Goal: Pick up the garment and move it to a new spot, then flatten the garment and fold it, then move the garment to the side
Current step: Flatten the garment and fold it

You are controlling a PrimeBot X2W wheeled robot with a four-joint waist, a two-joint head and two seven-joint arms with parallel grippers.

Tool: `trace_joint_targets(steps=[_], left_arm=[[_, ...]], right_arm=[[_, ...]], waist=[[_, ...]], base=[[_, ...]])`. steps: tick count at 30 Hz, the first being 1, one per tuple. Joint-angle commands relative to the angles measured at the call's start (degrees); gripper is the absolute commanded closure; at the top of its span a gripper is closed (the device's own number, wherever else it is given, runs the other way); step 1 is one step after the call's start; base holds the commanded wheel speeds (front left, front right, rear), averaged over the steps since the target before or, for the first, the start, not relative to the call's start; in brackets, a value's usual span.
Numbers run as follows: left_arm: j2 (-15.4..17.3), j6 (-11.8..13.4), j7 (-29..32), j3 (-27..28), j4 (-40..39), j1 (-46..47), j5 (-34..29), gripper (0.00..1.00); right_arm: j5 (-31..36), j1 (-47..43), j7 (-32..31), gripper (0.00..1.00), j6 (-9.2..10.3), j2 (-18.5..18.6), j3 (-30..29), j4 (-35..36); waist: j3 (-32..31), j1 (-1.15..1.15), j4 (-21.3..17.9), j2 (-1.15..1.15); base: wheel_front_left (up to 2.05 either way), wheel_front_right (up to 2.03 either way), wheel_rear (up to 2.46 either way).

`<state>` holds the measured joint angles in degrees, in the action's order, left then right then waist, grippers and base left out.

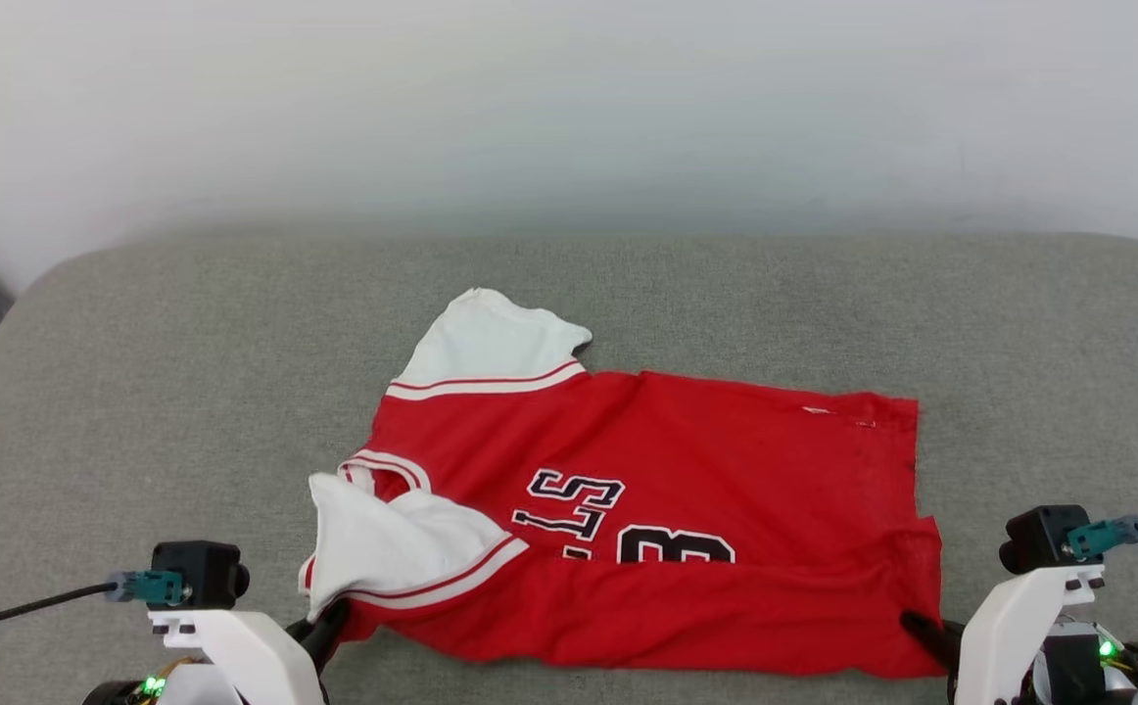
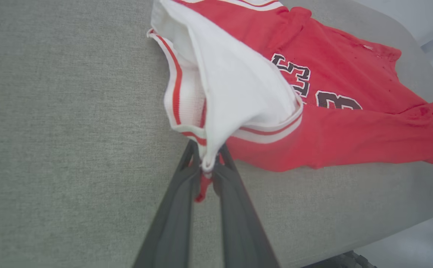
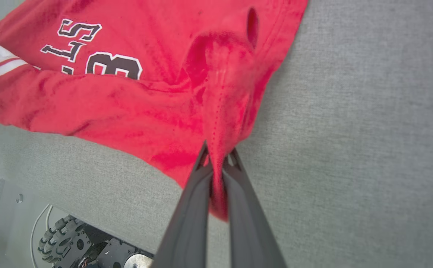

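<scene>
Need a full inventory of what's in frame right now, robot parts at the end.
garment: 1, red with white sleeves and black lettering, spread on the padded surface, near edge folded up over the lettering
padded surface: 1, grey fabric, under the garment
wall: 1, white, behind the surface
wheeled base: 1, dark, below the surface's near edge
left claw: 1, dark, shut on the garment's sleeve-end corner
right claw: 1, dark, shut on the garment's hem corner
</scene>
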<state>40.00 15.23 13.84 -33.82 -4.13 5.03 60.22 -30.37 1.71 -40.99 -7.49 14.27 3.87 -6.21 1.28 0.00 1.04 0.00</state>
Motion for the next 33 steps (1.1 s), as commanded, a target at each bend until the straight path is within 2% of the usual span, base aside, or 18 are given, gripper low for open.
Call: trace_joint_targets(steps=[1,6,10,11,12,13,14,19,24,27,33], left_arm=[[0.58,0.73,-0.24,0.27,-0.60,-1.48,0.35,1.00],[1.49,2.12,-0.30,0.74,-1.89,-4.45,1.44,1.00],[0.84,1.67,0.73,0.07,-1.51,-5.64,2.63,1.00],[0.38,1.48,0.64,0.09,-1.11,-5.65,3.07,1.00],[-0.07,1.22,1.04,-0.19,-0.70,-5.75,3.53,0.82],[-0.36,0.88,1.20,-0.28,-0.23,-5.69,3.74,0.13],[-0.53,0.70,1.10,-0.33,0.39,-5.46,3.73,0.00],[-1.25,0.80,-2.70,1.24,3.05,-4.36,2.57,0.00],[-1.29,1.48,-8.29,3.64,4.16,-2.38,-0.25,0.00],[-1.57,2.11,-10.99,4.64,4.45,-0.16,-2.20,0.00],[-2.15,1.40,-13.84,6.45,5.69,6.65,-4.42,0.00]], right_arm=[[-0.67,-1.25,-0.19,1.00,0.00,0.11,-0.17,0.69],[-0.65,-3.64,-0.66,1.00,0.00,0.24,-1.52,1.66],[-0.58,-5.22,-0.33,1.00,0.00,-0.54,-2.00,0.86],[-0.58,-5.48,0.26,0.45,0.00,-0.77,-1.95,0.62],[-0.34,-5.51,1.13,0.00,0.00,-0.91,-1.98,0.33],[-0.14,-5.81,1.95,0.00,0.00,-0.95,-1.82,0.01],[-0.13,-6.19,2.88,0.00,0.00,-1.07,-1.46,-0.12],[2.91,-6.43,13.28,0.00,0.00,-0.53,-1.07,1.78],[8.30,-5.03,24.90,0.00,0.00,-1.75,-2.73,4.15],[11.44,-4.05,29.52,0.00,0.00,-3.02,-3.49,5.68],[15.73,-1.14,34.64,0.00,0.00,-5.76,-4.18,9.20]], waist=[[-1.17,0.00,0.05,0.00],[-1.84,0.00,0.22,0.00],[-1.76,0.00,0.30,0.00],[-1.71,0.00,0.30,0.00],[-1.63,0.00,0.27,0.00],[-1.55,0.00,0.28,0.00],[-1.50,0.00,0.29,0.00],[-1.53,0.00,-0.74,0.00],[-1.74,0.00,-2.85,0.00],[-1.51,0.00,-4.40,0.00],[2.16,0.00,-7.75,0.00]], base=[[0.00,0.00,0.00],[0.00,0.00,0.00],[0.00,0.00,0.00],[0.00,0.00,0.00],[0.00,0.00,0.00],[0.00,0.00,0.00],[0.00,0.00,0.00],[0.00,0.00,0.00],[0.00,0.00,0.00],[0.00,0.00,0.00],[0.00,0.00,0.00]])
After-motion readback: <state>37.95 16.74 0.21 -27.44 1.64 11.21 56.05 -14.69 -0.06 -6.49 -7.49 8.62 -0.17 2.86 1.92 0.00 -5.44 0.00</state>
